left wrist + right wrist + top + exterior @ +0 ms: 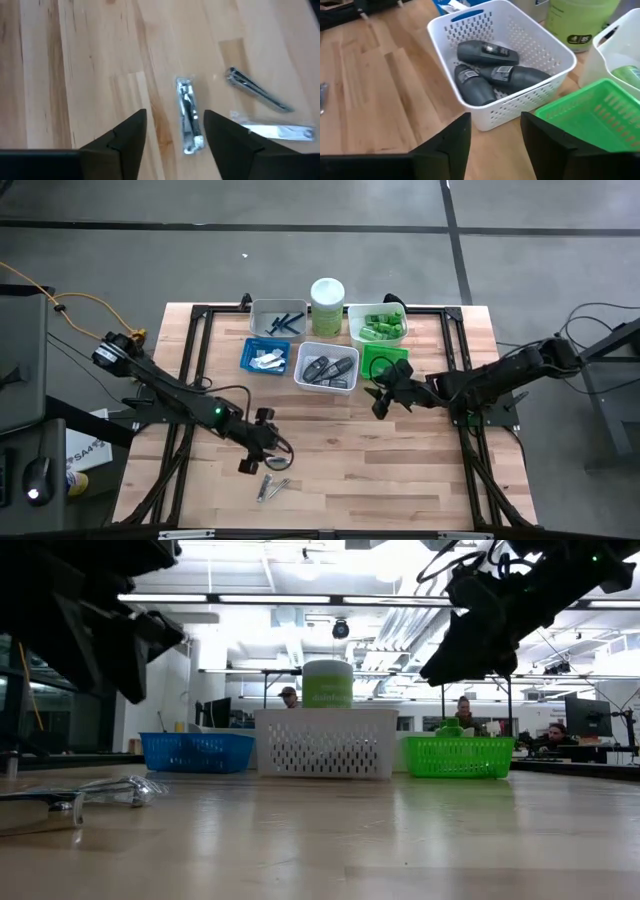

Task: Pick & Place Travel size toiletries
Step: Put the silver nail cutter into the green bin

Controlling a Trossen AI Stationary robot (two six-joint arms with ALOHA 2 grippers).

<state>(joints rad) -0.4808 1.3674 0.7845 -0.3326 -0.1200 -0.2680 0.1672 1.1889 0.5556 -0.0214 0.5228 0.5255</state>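
Note:
Three silver nail clippers [272,487] lie flat on the wood near the table's near edge. In the left wrist view, one in a clear packet [187,117] lies ahead between my finger lines, a bare one [257,90] and another packeted one [280,131] lie beside it. My left gripper [262,463] hovers open above them, touching nothing. My right gripper [378,400] is open and empty above the table, just in front of the white basket [547,47] holding three dark grey oval cases [485,67] and the green tray [600,117].
At the back stand a grey tray with blue razors [278,318], a blue tray with packets [265,357], a white tray of green tubes [378,323] and a pale-green canister [327,300]. Bare wood lies in the table's middle. People sit in the room beyond [288,695].

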